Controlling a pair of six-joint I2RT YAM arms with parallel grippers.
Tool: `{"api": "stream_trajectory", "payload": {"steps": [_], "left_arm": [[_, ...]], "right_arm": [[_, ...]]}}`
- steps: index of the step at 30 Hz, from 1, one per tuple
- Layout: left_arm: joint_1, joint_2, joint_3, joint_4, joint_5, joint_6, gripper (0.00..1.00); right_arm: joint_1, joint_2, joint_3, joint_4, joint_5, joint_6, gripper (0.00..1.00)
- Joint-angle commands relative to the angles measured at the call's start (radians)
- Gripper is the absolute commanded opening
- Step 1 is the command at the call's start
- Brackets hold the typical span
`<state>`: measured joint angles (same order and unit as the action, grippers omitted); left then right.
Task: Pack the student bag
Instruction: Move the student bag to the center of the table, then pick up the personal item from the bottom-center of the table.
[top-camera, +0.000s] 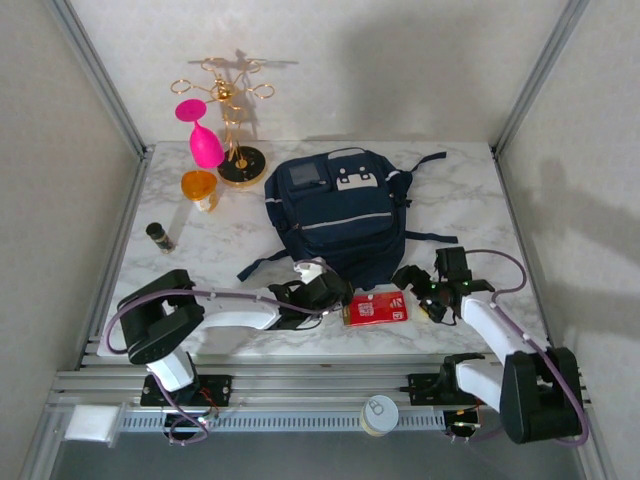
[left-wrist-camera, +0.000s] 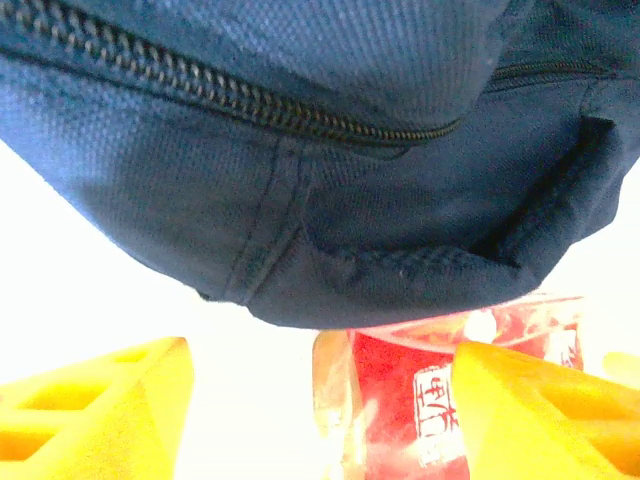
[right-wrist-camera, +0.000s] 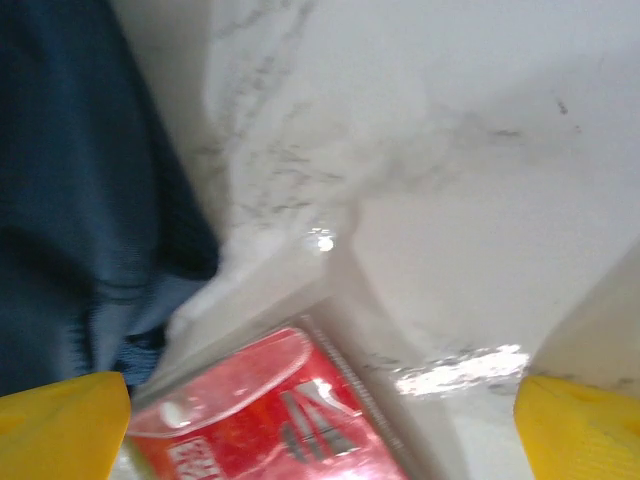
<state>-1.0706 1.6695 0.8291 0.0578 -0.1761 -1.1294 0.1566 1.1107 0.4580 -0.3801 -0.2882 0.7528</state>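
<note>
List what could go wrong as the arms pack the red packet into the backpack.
1. The zip on the backpack by the left gripper looks closed, so the red packet may have no way in.
2. The right gripper, also open, is at the same packet; the two might collide or slip on its glossy wrap.

- Your white-and-black left arm (top-camera: 240, 308) lies low, stretched rightward; its yellow-fingered left claw (top-camera: 335, 293) holds its fingers (left-wrist-camera: 90, 410) spread wide apart.
- Your white-and-black right arm (top-camera: 485, 320) bends inward, leftward; its yellow-fingered right claw (top-camera: 412, 283) is likewise spread wide.
</note>
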Motion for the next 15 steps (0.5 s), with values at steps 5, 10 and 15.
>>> {"api": "stream_trajectory", "payload": {"steps": [5, 10, 15], "left_arm": [[-0.022, 0.047, -0.002, 0.116, 0.083, -0.013, 0.52], [-0.014, 0.091, 0.010, 0.085, 0.065, -0.014, 0.42], [0.000, 0.094, -0.044, 0.090, 0.050, -0.040, 0.30]], "right_arm": [[0.021, 0.028, -0.007, 0.023, -0.065, -0.147, 0.99], [0.048, 0.080, 0.006, 0.047, -0.104, -0.177, 0.99], [0.068, 0.046, 0.012, 0.073, -0.211, -0.196, 0.99]]}}
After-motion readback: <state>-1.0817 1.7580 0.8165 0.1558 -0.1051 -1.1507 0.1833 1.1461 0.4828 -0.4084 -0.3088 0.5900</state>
